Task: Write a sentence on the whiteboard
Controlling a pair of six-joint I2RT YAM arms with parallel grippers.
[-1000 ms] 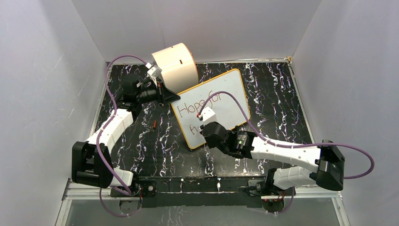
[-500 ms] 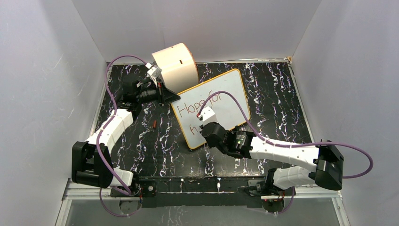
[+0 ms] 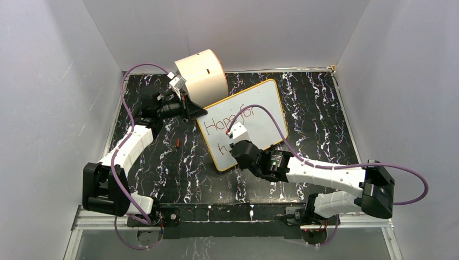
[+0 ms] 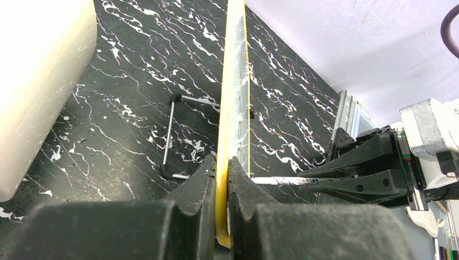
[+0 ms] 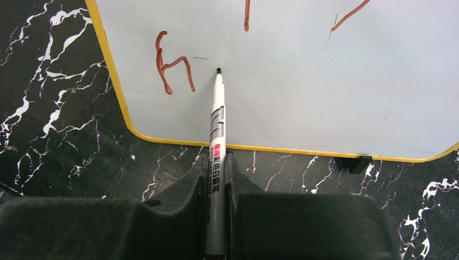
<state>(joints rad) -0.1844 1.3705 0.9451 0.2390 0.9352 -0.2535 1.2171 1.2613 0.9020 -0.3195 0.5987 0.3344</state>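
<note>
The whiteboard (image 3: 254, 111) stands tilted on the black marbled table, white with a yellow-orange rim. My left gripper (image 3: 194, 111) is shut on its upper-left corner; in the left wrist view the rim (image 4: 223, 206) sits edge-on between the jaws of the left gripper (image 4: 222, 165). The sentence (image 3: 230, 123) reads "Hope for" in red-brown, with an "h" (image 5: 172, 69) below it. My right gripper (image 5: 216, 162) is shut on a white marker (image 5: 217, 124). The marker's tip (image 5: 218, 70) is on or just at the board, right of the "h". From above, the right gripper (image 3: 238, 145) covers the board's lower part.
A cream cylinder drum (image 3: 203, 76) lies behind the board's left corner, close to the left arm. A small red-brown marker cap (image 3: 178, 143) lies on the table left of the board. A thin metal stand wire (image 4: 172, 130) props the board. Grey walls enclose three sides.
The right arm has shifted very slightly toward the left; the left arm and the board have not moved.
</note>
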